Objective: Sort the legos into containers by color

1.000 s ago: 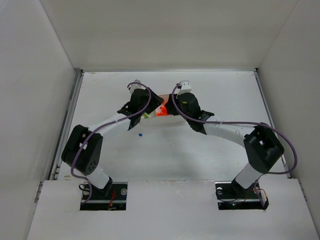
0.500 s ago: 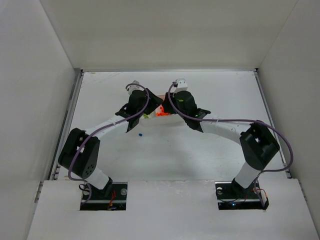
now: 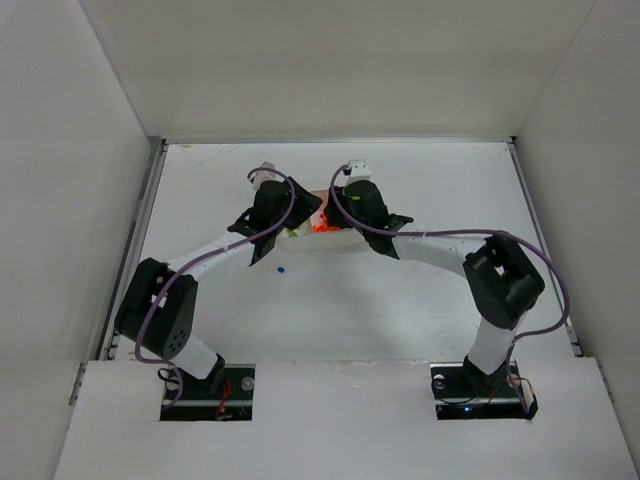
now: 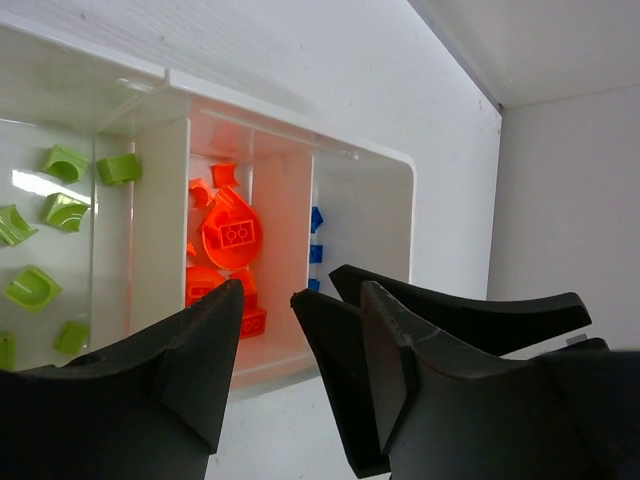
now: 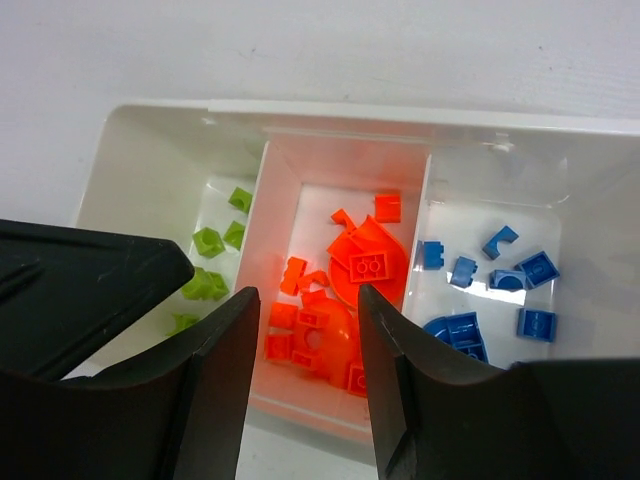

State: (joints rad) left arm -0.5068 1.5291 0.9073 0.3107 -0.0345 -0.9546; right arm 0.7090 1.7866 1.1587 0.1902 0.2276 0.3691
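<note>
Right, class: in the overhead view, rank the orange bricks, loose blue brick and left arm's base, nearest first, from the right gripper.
1. Orange bricks: in the tray, at the right gripper.
2. Loose blue brick: on the table, tray's near-left.
3. Left arm's base: near edge, left.

- I watched my right elbow (image 3: 497, 280) swing left and up, away from the right edge of the top view.
- My right gripper (image 3: 338, 215) slid left, toward frame centre.
- My left elbow (image 3: 160, 315) dropped slightly, toward lower left.
</note>
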